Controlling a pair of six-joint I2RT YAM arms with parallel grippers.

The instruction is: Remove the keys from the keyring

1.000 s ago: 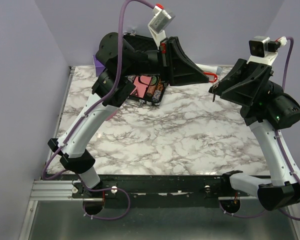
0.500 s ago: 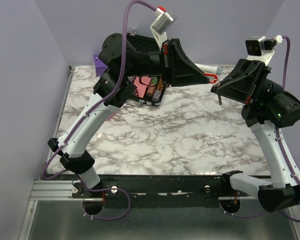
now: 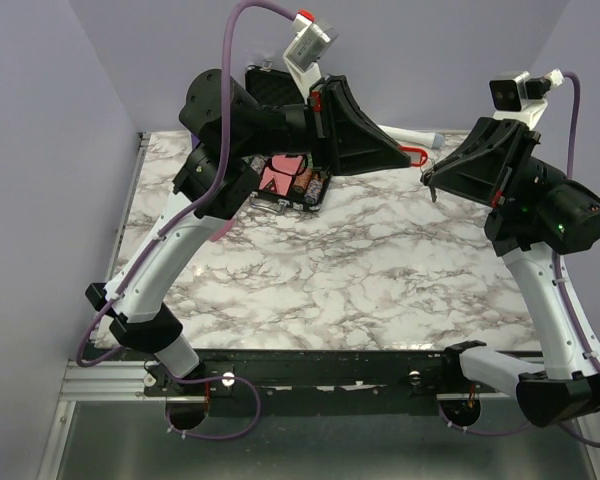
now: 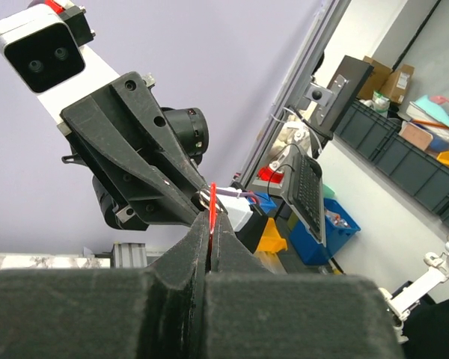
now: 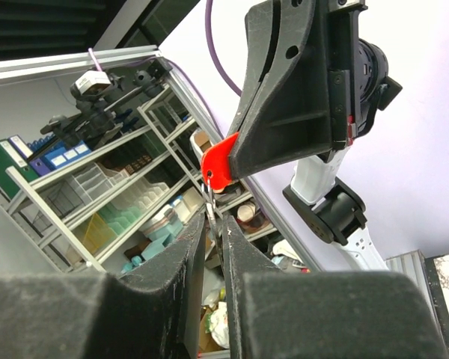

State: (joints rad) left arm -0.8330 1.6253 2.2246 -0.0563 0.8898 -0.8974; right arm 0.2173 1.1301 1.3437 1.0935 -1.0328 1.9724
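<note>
Two grippers are facing tip to tip in mid-air; our left gripper is clamping the keyring; our right gripper is pinching the keys, one hanging down below its fingertips.

We are looking at a robotics lab: a marble-patterned tabletop boxed in by lavender panels and edged at the near side with an aluminium rail. Beyond the enclosure, our wrist views catch metal shelving stacked with plastic bins, dark grey crates along a white wall, and cardboard boxes.
</note>
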